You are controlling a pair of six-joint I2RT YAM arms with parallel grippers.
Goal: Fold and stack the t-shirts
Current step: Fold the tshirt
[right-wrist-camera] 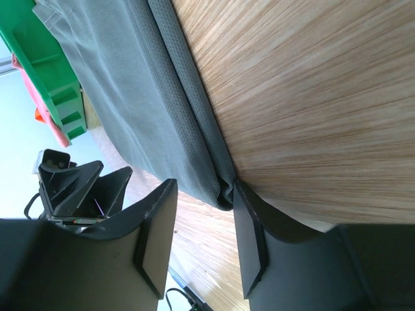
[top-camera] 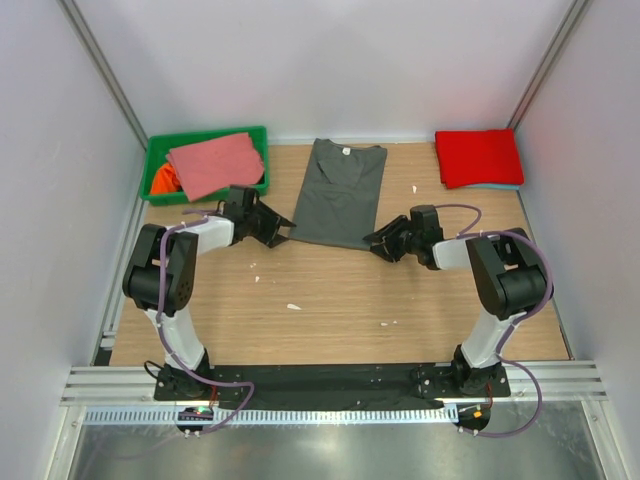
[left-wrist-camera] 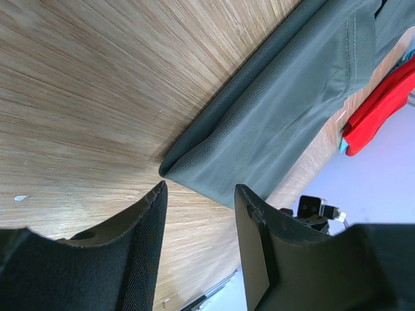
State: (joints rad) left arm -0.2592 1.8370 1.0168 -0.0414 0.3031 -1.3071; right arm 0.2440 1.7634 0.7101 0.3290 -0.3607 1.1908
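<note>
A dark grey t-shirt [top-camera: 338,195] is laid flat on the far middle part of the tabletop [top-camera: 330,300], with its sleeves folded in and its small white neck label at the far end. The left pincer [top-camera: 286,232] is held low, just beside the near left corner of this shirt. Its fingers [left-wrist-camera: 146,240] are set apart, and nothing is held between them; the shirt corner is seen just in front of the gap, with bare wood between the fingertips. The right pincer [top-camera: 373,245] is held low at the near right corner. Its fingers [right-wrist-camera: 249,240] are partly apart too. The shirt corner is seen at the mouth of the gap, touching the tip of one finger, but it is not squeezed from both sides. At the far left, a green bin [top-camera: 160,150] is placed on the tabletop, and a salmon-pink t-shirt [top-camera: 215,165] is laid over an orange t-shirt [top-camera: 163,180] inside it. At the far right, a folded red t-shirt [top-camera: 478,155] is stacked on a light-blue t-shirt [top-camera: 500,186], of which only an edge is seen.
</note>
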